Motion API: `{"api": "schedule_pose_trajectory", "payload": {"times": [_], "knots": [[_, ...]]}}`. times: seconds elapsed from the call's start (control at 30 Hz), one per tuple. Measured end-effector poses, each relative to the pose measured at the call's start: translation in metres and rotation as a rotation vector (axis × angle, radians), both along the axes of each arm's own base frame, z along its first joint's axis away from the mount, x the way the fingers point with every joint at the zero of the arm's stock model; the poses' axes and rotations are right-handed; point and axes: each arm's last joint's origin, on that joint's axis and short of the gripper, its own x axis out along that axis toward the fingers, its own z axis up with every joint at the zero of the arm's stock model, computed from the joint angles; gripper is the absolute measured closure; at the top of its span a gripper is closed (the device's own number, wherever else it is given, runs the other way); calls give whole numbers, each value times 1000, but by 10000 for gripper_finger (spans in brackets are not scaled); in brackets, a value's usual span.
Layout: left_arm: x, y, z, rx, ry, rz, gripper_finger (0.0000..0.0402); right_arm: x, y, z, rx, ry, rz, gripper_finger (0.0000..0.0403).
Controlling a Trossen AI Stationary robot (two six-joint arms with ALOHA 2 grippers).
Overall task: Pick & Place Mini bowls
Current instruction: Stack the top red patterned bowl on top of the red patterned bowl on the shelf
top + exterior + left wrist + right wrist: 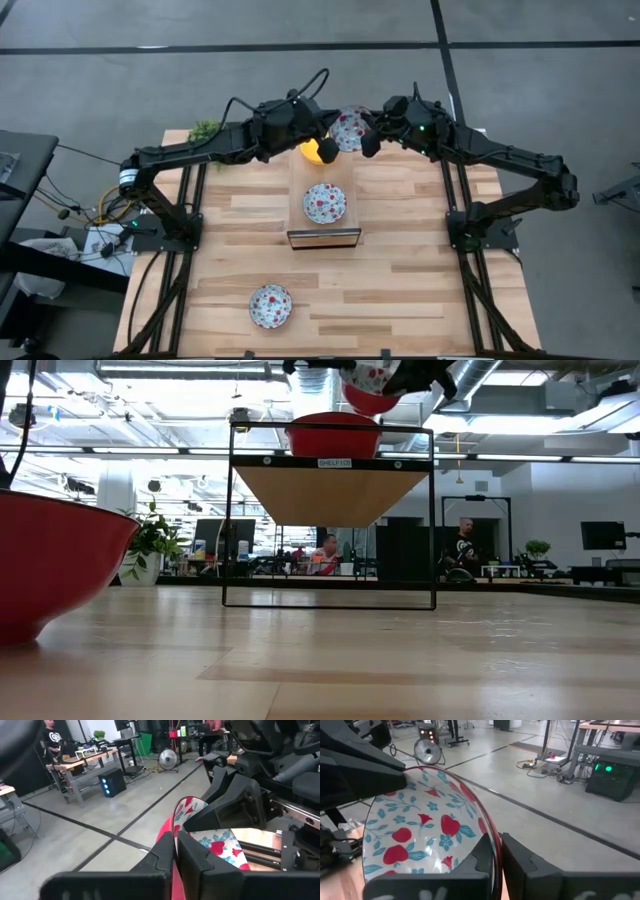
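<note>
Two grippers meet at top centre of the high view, both pinched on one floral mini bowl [350, 128] held in the air: the left gripper [327, 148] clamps its left rim, the right gripper [369, 141] its right rim. Beneath them the wooden table [420, 250] carries a black-framed shelf [323, 237]. One floral bowl on the shelf [324, 202], one floral bowl at lower centre [271, 305]; three floral visible. One yellow bowl [312, 152] sits just below the left gripper. Small potted plant [205, 130] at upper left.
</note>
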Motion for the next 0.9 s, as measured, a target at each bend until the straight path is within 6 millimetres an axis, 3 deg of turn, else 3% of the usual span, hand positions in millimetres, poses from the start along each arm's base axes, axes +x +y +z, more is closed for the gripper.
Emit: {"api": "schedule_pose_trajectory", "payload": {"times": [0.53, 0.9], "knots": [[-3, -2, 8, 47, -32, 10, 285, -7, 3, 0, 62, 51, 20, 402], [-31, -5, 23, 96, 33, 82, 241, -22, 7, 9, 349, 137, 222, 402]]}}
